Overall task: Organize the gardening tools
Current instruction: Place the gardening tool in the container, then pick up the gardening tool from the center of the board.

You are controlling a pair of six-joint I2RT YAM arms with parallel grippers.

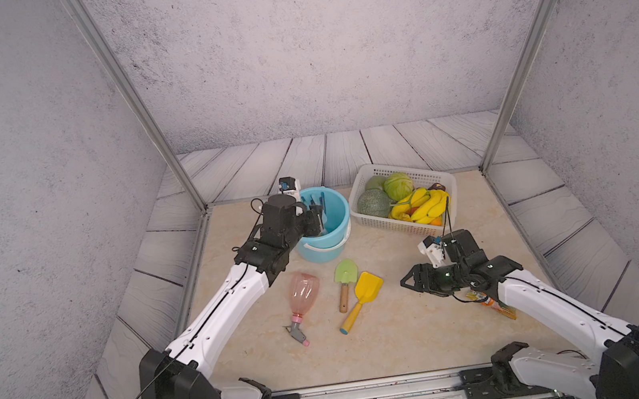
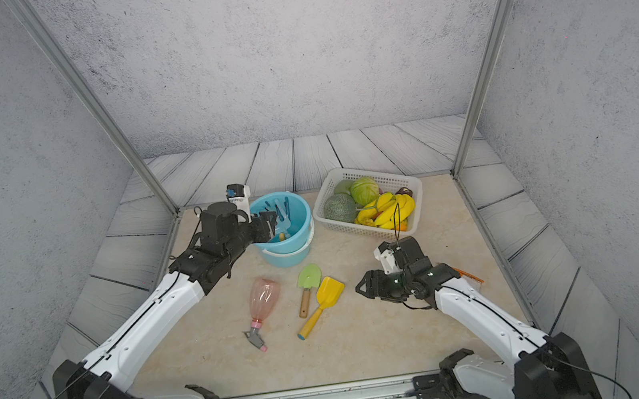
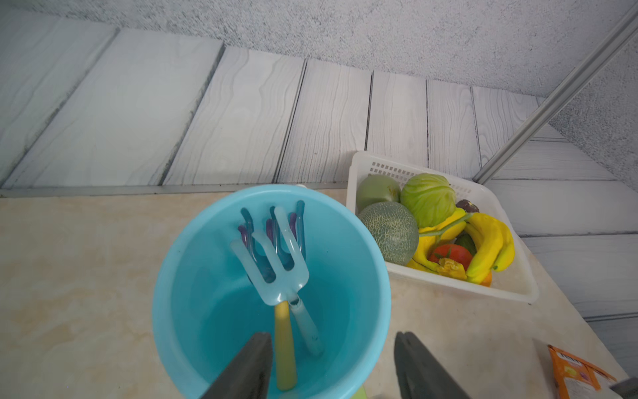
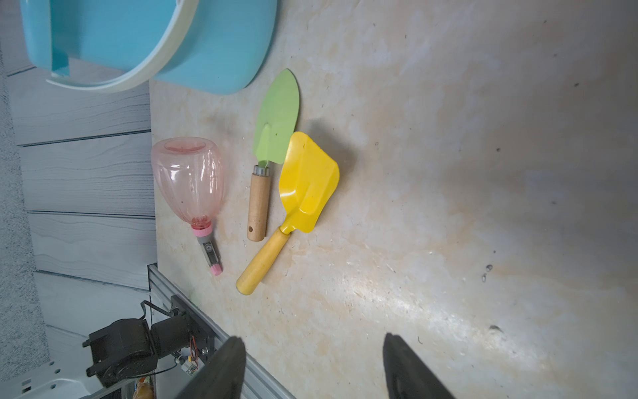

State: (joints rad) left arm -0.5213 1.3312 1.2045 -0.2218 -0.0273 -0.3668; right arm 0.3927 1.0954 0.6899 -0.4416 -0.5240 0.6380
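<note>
Hovering at bucket: left gripper [image 3: 331,342], jaws apart with nothing between them, at the near rim of the light-blue bucket [image 3: 165,276]; both top views show the same
Bucket contents: pale blue fork [image 3: 276,266] leans tines-up with its handle down inside; yellow handle [image 3: 284,345] lies just beside it; purple tines [image 3: 269,229] and a darker blue rake [image 3: 300,221] stand behind, against the far wall
Right side: right gripper [image 4: 312,342], jaws parted and empty, low over bare tabletop [image 4: 448,207], well apart from the tools
Green trowel: green trowel [image 4: 276,117] lies flat on the table, wooden handle toward the robot, blade tip near the bucket's base
Yellow scoop: yellow scoop [image 4: 307,179] lies flat just beside the trowel, its blade edge against the green blade, handle angled toward the robot
Spray bottle: pink spray bottle [image 1: 302,291] on its side, left of the trowel, nozzle toward the robot
Basket: white basket [image 1: 396,224] of fruit and vegetables, right of the bucket
Packet: orange packet [image 1: 491,303], partly hidden under the right arm
</note>
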